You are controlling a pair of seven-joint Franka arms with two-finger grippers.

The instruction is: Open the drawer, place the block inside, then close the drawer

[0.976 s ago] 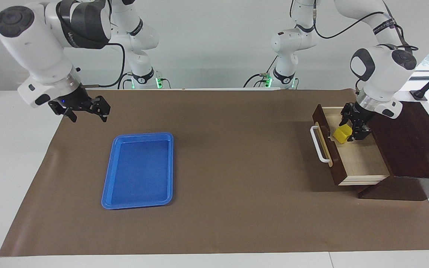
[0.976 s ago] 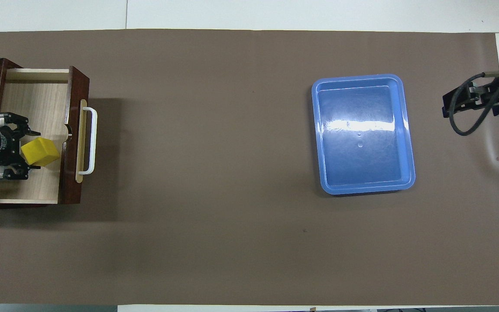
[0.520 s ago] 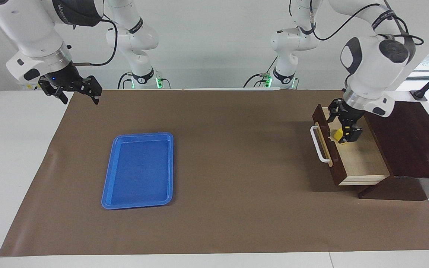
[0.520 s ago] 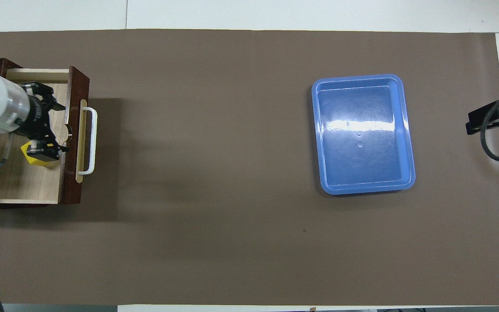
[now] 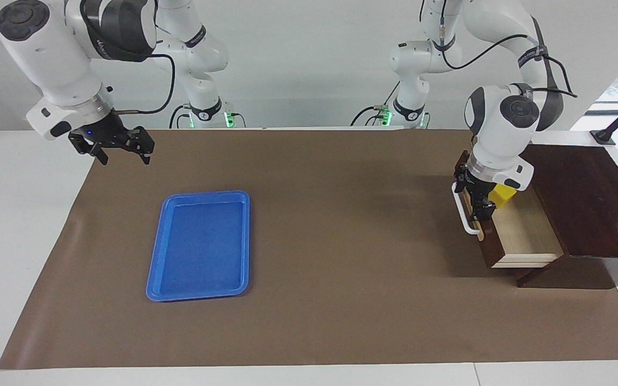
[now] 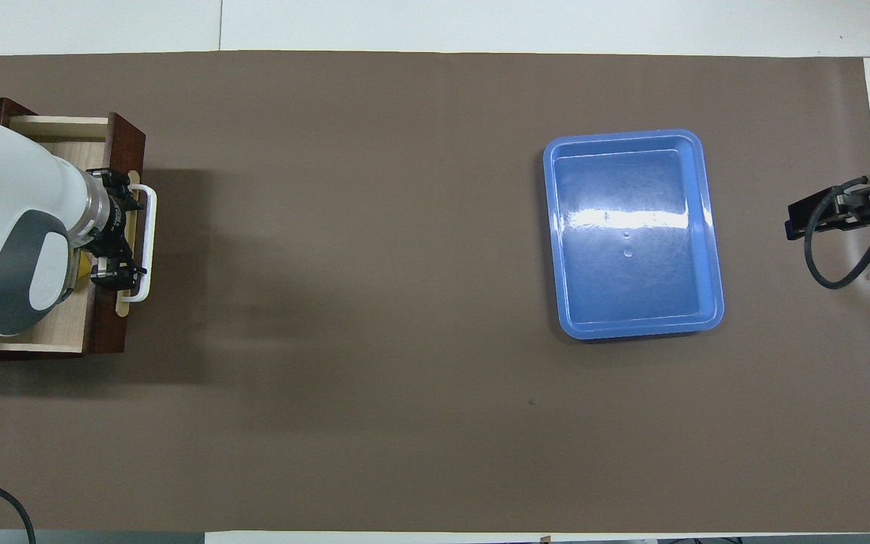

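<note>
The dark brown box (image 5: 588, 198) stands at the left arm's end of the table. Its drawer (image 5: 523, 230) is partly open and shows its pale wood inside. The yellow block (image 5: 502, 194) lies in the drawer, free of any gripper; in the overhead view only a sliver of the block (image 6: 81, 264) shows beside the arm. My left gripper (image 5: 474, 199) is open and empty at the drawer's front, against the white handle (image 5: 462, 214). It also shows in the overhead view (image 6: 119, 236), fingers spread along the handle (image 6: 152, 227). My right gripper (image 5: 113, 149) is open and empty, waiting in the air.
An empty blue tray (image 5: 201, 246) lies on the brown mat toward the right arm's end; it also shows in the overhead view (image 6: 631, 234). The right gripper (image 6: 820, 211) hangs over the mat's edge at that end.
The left gripper has let go of the block, left it in the drawer and moved to the drawer's front. The drawer has slid partly in. The right gripper has shifted a little.
</note>
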